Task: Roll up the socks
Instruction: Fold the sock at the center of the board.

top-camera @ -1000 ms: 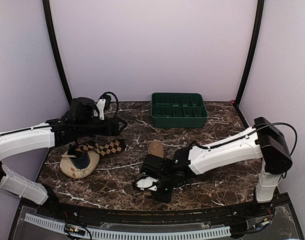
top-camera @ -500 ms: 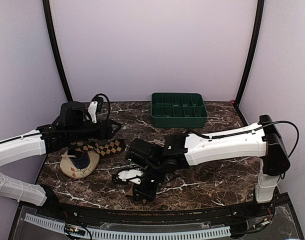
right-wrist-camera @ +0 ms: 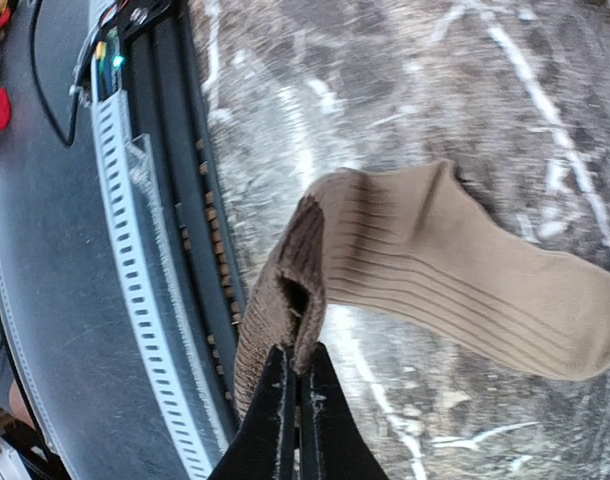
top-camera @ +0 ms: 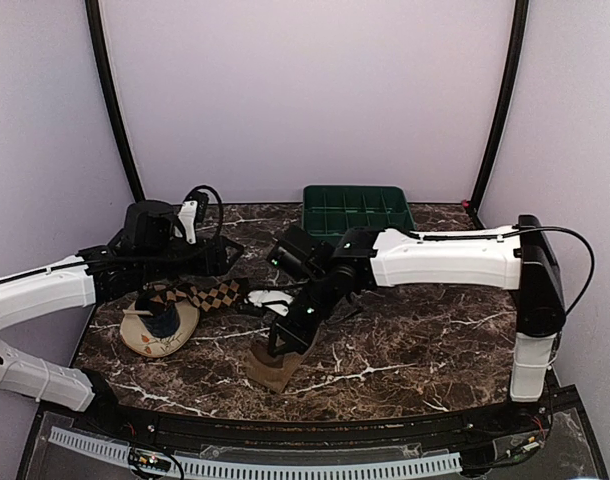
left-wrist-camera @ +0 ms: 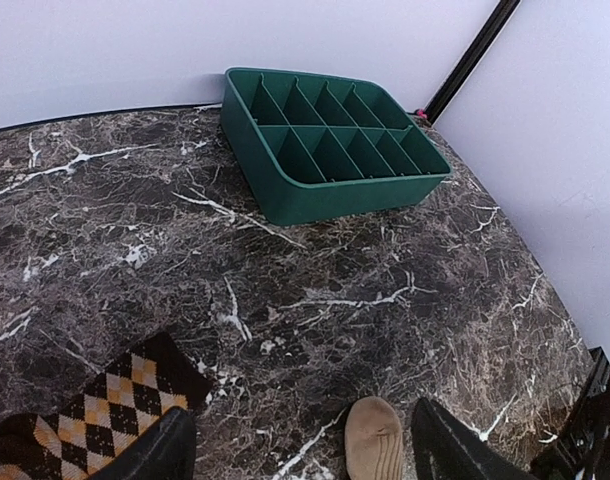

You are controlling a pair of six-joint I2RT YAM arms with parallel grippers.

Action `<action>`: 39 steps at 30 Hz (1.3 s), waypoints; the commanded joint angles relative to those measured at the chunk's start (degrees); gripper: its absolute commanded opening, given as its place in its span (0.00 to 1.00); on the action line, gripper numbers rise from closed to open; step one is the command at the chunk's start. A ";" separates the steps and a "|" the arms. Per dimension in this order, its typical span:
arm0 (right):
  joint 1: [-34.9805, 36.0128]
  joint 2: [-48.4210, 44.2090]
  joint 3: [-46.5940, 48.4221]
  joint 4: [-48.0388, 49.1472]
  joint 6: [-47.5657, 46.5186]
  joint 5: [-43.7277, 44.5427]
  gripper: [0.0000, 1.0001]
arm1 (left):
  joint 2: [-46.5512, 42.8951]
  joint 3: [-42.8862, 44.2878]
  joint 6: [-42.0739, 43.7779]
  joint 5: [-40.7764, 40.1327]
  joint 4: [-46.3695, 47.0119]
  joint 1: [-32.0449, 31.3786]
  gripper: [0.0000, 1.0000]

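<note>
Two claws divide the work: the right claw (right-wrist-camera: 293,380) is pinched shut on the ribbed cuff of the tan sock (right-wrist-camera: 435,270), holding that end raised over the near middle of the tabletop (top-camera: 415,345) while the rest droops toward the marble, probably so the fabric hangs straight and can be laid flat for rolling. At the left, the left claw (left-wrist-camera: 303,415) hovers with its jaws spread wide and empty above the checked socks (top-camera: 210,295), which lie partly over the cream dish (top-camera: 135,340), seemingly poised to take one.

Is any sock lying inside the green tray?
No, the left wrist view shows every compartment of the green tray empty, with only its dividers inside.
</note>
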 commanded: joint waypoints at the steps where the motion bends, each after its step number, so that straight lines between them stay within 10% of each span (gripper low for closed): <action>1: -4.68 -2.32 -0.86 1.32 -3.21 -2.28 0.00 | 2.24 3.10 0.81 -0.43 -0.09 0.23 0.76; 34: -19.49 4.47 -5.59 3.38 -7.67 -0.51 0.00 | 10.29 6.22 1.18 5.05 1.18 0.27 0.73; 39: -20.77 4.62 -5.82 4.73 -5.91 6.22 0.27 | 10.22 5.56 1.00 6.38 1.77 -0.02 0.72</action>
